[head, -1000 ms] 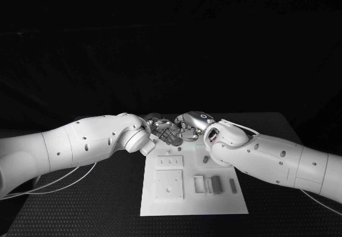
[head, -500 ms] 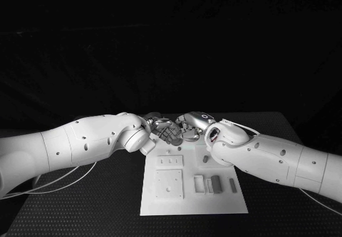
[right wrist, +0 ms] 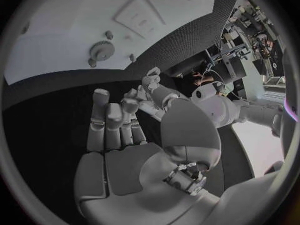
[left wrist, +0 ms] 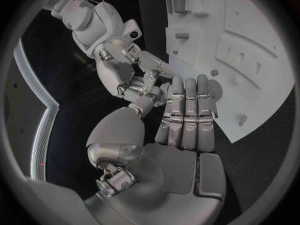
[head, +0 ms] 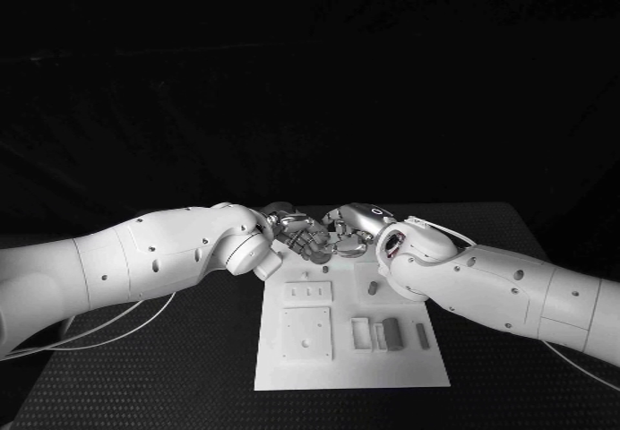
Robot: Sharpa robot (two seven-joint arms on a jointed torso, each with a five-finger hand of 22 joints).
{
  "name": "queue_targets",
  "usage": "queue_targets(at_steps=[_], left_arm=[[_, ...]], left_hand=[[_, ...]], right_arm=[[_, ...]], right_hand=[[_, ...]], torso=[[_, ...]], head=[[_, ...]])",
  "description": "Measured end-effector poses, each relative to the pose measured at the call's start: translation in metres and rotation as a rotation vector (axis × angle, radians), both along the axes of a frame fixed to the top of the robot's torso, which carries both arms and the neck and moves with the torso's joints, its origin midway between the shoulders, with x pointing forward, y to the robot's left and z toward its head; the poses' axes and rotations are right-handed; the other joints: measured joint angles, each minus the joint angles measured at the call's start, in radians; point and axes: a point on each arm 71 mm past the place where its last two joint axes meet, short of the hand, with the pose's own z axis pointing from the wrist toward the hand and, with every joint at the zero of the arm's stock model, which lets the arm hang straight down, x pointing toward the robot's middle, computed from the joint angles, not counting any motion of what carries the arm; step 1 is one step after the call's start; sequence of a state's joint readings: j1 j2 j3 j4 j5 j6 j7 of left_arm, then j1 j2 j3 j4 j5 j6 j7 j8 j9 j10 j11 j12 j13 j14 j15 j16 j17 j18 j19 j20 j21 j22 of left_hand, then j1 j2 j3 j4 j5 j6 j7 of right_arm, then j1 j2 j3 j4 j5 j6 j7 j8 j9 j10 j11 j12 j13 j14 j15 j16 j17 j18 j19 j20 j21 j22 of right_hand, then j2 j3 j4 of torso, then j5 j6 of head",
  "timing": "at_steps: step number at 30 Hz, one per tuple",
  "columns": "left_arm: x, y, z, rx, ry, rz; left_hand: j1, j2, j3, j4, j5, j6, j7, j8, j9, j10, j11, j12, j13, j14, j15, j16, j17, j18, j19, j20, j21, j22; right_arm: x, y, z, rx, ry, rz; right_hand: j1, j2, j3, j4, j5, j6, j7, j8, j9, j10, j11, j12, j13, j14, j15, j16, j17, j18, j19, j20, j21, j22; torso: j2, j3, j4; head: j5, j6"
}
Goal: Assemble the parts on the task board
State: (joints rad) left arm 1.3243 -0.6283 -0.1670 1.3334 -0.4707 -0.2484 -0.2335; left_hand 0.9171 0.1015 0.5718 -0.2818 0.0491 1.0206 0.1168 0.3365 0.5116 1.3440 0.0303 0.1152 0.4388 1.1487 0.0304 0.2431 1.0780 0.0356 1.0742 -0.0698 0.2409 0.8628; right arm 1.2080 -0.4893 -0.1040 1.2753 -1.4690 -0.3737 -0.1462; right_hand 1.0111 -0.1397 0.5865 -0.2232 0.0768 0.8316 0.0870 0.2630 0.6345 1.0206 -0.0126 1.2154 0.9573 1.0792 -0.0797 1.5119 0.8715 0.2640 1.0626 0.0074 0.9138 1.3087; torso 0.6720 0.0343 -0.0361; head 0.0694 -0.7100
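Observation:
The white task board (head: 351, 365) lies in the middle of the table, also seen in the wrist views (left wrist: 253, 32) (right wrist: 59, 25). My left hand (head: 297, 236) and right hand (head: 348, 231) hover close together over its far end, their fingers almost touching. The left hand (left wrist: 187, 115) has its fingers straight and side by side with nothing seen in them. The right hand (right wrist: 115, 135) also has its fingers stretched out and holds nothing visible. A grey gear (right wrist: 100, 50) sits on the board beyond the right fingertips, with small pegs (right wrist: 109, 34) beside it.
Two grey blocks (head: 391, 337) (head: 421, 336) and a white frame (head: 360, 332) lie on the board's near right. A small peg (head: 374, 288) stands mid-board. Slotted plates (head: 307, 294) (head: 306, 335) fill its left side. Black table (head: 155, 376) surrounds the board.
My right arm has edged slightly to the right. The hands stay close together over the board's far end.

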Motion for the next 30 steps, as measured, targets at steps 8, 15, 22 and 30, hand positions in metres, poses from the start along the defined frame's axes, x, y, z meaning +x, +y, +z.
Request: queue_targets(at_steps=[8, 15, 22, 30], left_arm=[[0.002, 0.006, 0.000, 0.010, -0.006, 0.011], [0.003, 0.011, -0.001, 0.025, -0.013, 0.015], [0.003, 0.014, -0.001, 0.031, -0.015, 0.013], [0.002, 0.020, -0.002, 0.051, -0.002, -0.009]], left_hand=[[0.003, 0.003, 0.003, -0.003, 0.000, 0.001, -0.001, 0.004, 0.003, 0.002, 0.001, 0.000, 0.002, 0.004, -0.004, 0.000, 0.002, -0.001, 0.000, 0.000, 0.004, 0.003], [0.005, 0.005, 0.002, -0.003, -0.004, 0.002, -0.002, 0.006, 0.005, 0.002, 0.002, 0.000, 0.004, 0.004, -0.004, 0.000, 0.004, -0.005, 0.000, 0.000, 0.004, 0.004], [0.005, 0.005, 0.002, -0.003, -0.004, 0.002, -0.002, 0.006, 0.004, 0.002, 0.002, 0.000, 0.005, 0.004, -0.004, 0.000, 0.005, -0.005, 0.000, 0.000, 0.004, 0.005], [0.005, 0.005, 0.002, -0.002, 0.000, 0.002, -0.002, 0.005, 0.005, 0.003, 0.003, 0.000, 0.006, 0.004, -0.004, 0.000, 0.006, -0.005, 0.000, 0.000, 0.004, 0.007]], right_arm=[[-0.002, -0.007, 0.000, 0.009, 0.007, -0.004], [-0.012, -0.007, 0.001, 0.026, 0.018, 0.016], [-0.008, -0.019, -0.004, 0.015, 0.021, -0.015], [0.012, -0.066, -0.010, -0.030, 0.011, -0.132]], right_hand=[[0.000, 0.000, 0.000, 0.000, 0.000, 0.000, 0.000, -0.002, 0.000, 0.000, 0.000, 0.000, -0.001, 0.000, 0.000, 0.000, 0.000, 0.000, 0.000, 0.000, 0.000, 0.000], [0.000, 0.000, 0.000, 0.000, 0.000, 0.000, 0.000, -0.002, 0.005, 0.000, 0.000, 0.000, -0.002, 0.000, 0.000, 0.000, 0.000, 0.000, 0.000, 0.000, 0.000, 0.000], [0.004, 0.004, 0.000, 0.000, 0.000, 0.000, 0.000, -0.002, 0.004, 0.000, 0.000, 0.000, -0.004, 0.000, 0.000, 0.000, 0.000, -0.001, 0.000, 0.000, 0.000, 0.000], [0.004, 0.004, 0.000, 0.000, 0.000, 0.000, 0.000, -0.002, 0.004, 0.000, 0.000, 0.000, -0.005, 0.000, 0.000, 0.000, -0.001, -0.001, 0.000, 0.000, 0.000, 0.000]], torso=[[0.000, 0.0010, -0.0011], [0.000, 0.0012, -0.0012], [0.000, 0.0012, -0.0006], [0.000, 0.0001, 0.0001]], head=[[0.000, -0.002], [0.000, -0.005], [0.002, -0.007], [0.002, -0.005]])
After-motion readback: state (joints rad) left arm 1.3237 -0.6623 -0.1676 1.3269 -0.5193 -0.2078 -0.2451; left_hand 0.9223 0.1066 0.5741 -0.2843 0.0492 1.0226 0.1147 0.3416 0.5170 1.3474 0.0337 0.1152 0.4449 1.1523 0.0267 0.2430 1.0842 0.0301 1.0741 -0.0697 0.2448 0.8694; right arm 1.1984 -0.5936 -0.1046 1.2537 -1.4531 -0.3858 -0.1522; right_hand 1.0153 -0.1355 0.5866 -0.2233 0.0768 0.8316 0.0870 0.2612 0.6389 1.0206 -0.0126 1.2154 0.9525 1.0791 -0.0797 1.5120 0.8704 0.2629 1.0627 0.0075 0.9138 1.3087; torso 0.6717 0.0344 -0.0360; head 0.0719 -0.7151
